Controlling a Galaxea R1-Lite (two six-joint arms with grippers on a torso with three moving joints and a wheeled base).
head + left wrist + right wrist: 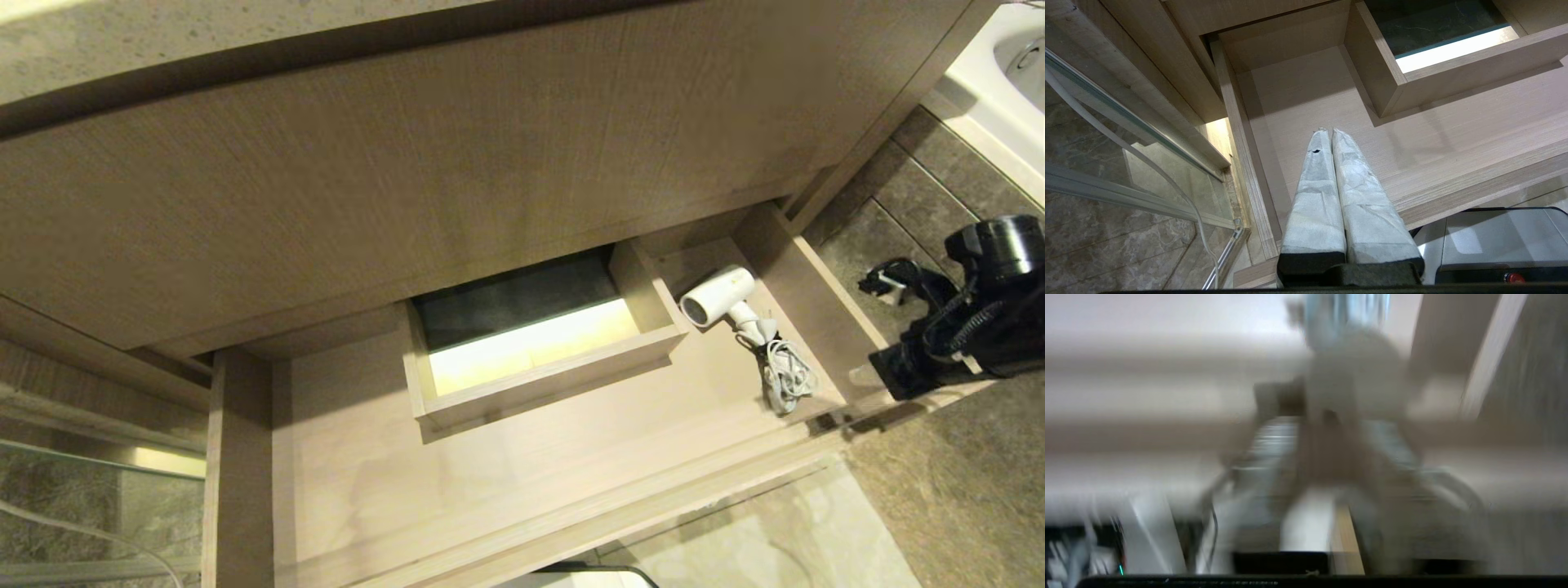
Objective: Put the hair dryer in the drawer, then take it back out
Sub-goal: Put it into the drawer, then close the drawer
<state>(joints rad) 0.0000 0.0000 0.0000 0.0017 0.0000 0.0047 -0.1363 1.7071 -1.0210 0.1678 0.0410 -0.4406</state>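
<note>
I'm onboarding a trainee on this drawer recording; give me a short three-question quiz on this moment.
1. True or false: the hair dryer lies inside the open drawer.
2. Which side of the boxed cut-out is the dryer on in the head view: A left, B right?
3. Fill in: the left end effector has its fingers ____.

Key: 1 true. 2 B. 3 shut.

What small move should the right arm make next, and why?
Probably keep drawing back from the hair dryer as the empty gripper closes: the dryer lies free at the right end of the drawer, its cord bundled beside it, while the right arm hangs outside the drawer's right wall.
</note>
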